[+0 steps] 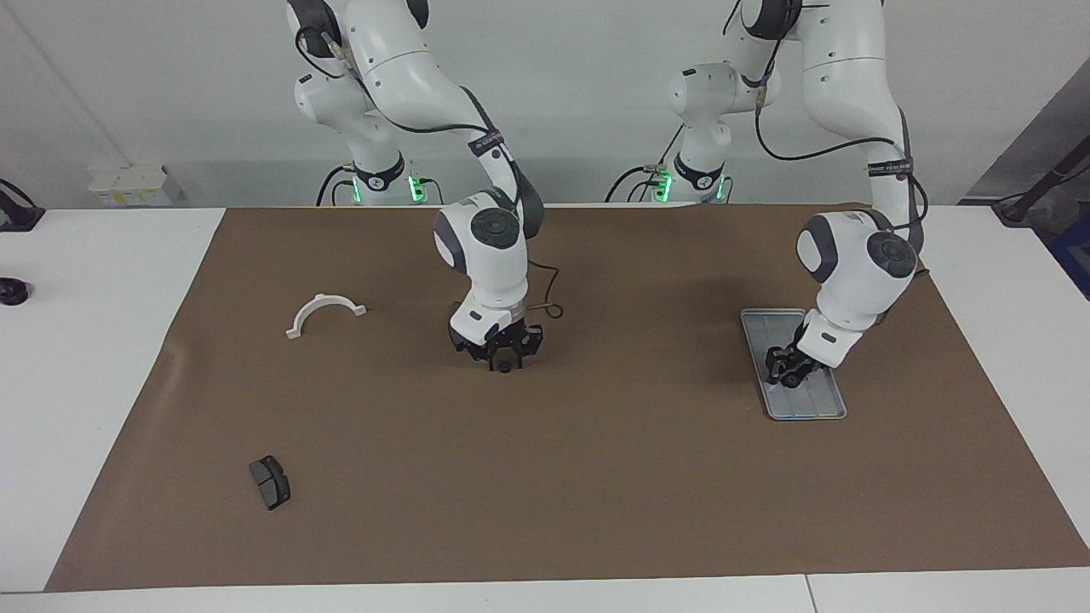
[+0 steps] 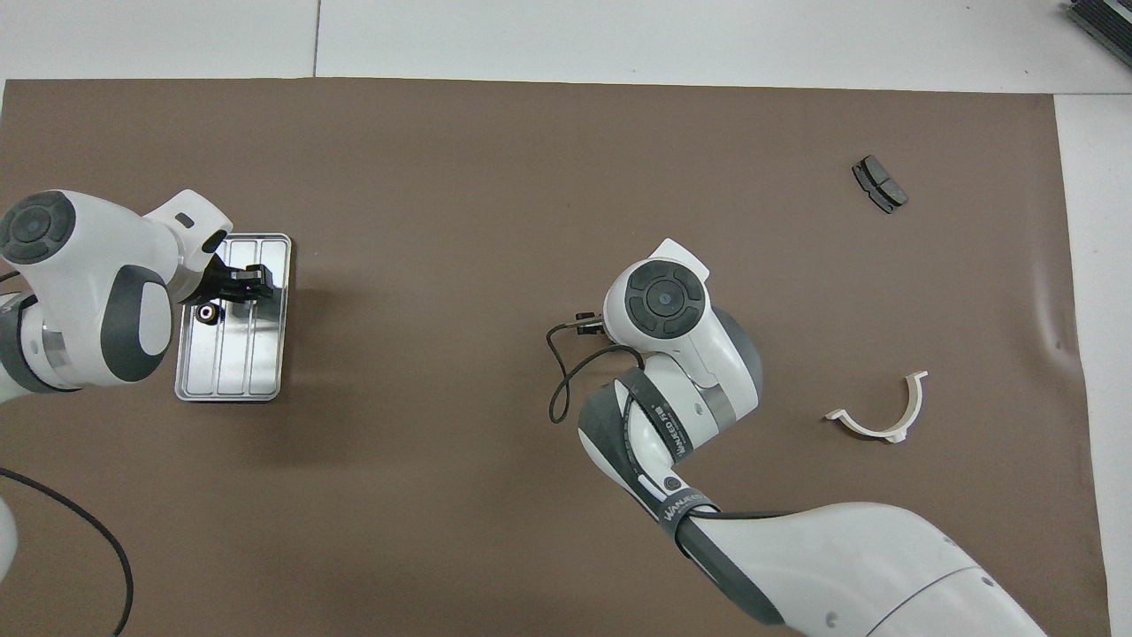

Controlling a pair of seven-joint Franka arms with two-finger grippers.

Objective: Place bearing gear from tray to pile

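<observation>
Centrally, the right claw is down around a small black gear on the tabletop, grip unclear, while the left claw, closure likewise unclear, sits low in the tray, whose long axis runs toward the robots, beside another gear.

Flat silver-grey ridged metal tray at overhead view's left, holding small black round bearing gear; white half-ring bracket and dark grey brake pad scattered at right.

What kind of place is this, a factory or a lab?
Probably a robotics lab: two bench-mounted arms work over a brown mat, with a metal tray, a white half-ring bracket and a brake pad.
</observation>
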